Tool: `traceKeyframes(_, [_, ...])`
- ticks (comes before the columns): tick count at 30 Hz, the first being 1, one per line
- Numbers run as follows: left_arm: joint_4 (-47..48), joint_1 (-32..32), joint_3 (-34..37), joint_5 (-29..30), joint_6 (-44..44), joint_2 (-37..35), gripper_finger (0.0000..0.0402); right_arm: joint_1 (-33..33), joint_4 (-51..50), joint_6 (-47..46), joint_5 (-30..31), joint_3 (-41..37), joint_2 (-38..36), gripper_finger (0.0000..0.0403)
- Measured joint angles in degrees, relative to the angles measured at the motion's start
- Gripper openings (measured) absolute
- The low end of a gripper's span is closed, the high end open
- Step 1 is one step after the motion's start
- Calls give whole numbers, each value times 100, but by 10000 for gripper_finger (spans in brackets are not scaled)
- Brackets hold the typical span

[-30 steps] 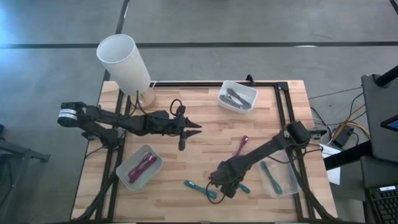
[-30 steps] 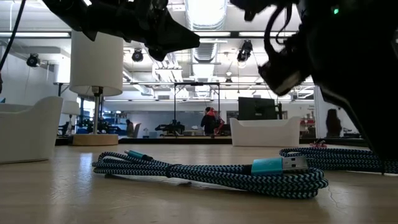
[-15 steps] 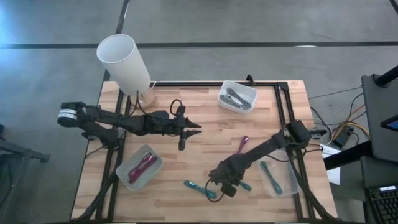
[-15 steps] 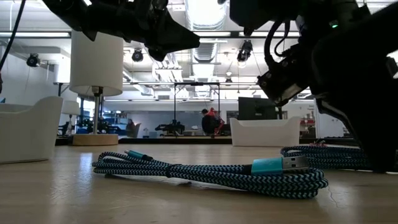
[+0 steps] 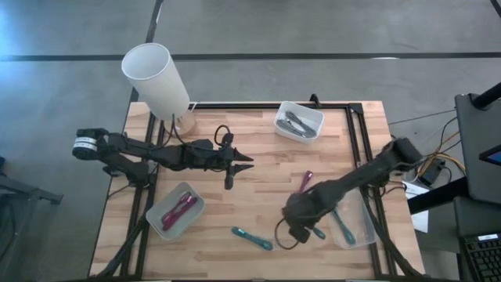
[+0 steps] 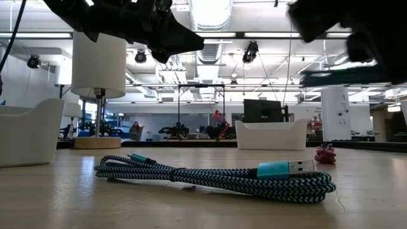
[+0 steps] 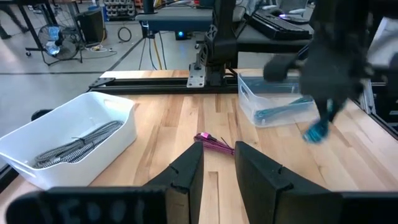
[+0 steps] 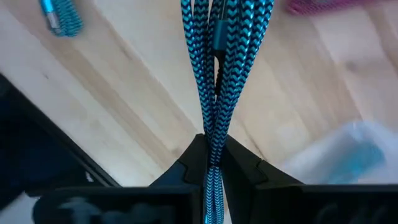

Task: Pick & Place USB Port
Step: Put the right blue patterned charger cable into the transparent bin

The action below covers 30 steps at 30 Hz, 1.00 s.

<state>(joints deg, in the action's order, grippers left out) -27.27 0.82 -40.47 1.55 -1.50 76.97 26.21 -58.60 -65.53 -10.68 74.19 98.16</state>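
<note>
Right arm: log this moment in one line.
right end effector: shut on teal cable, lifted off table | next to clear bin | left end effector: waiting mid-table

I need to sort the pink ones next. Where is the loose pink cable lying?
In the high view the pink cable lies on the table's right half, just behind the right gripper, left of the clear bin.

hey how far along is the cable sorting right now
Partly done. One teal cable already lies in the clear bin by the right arm, pink ones fill the left bin, and dark ones the far bin. The right gripper is shut on a teal braided cable, lifted near the clear bin. Left on the table: another teal cable and a pink cable. The left gripper waits mid-table.
</note>
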Motion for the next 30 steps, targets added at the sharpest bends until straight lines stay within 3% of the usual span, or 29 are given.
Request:
traceKeyframes(9, [-7,1,0,1,-2,0,97,627,43,-2378,56,-1470,-1631,27])
traceKeyframes(13, [-9,0,0,1,-9,0,97,1095,47,-3576,485,-2068,-2304,27])
traceKeyframes(18, [-11,1,0,1,-9,0,97,1680,109,-4869,511,-2656,-2872,27])
traceKeyframes(23, [-11,0,0,1,-4,0,97,2133,596,-5334,479,-3031,-3008,27])
traceKeyframes(30, [-11,0,0,0,-2,1,97,2254,709,-5472,468,-3423,-2944,27])
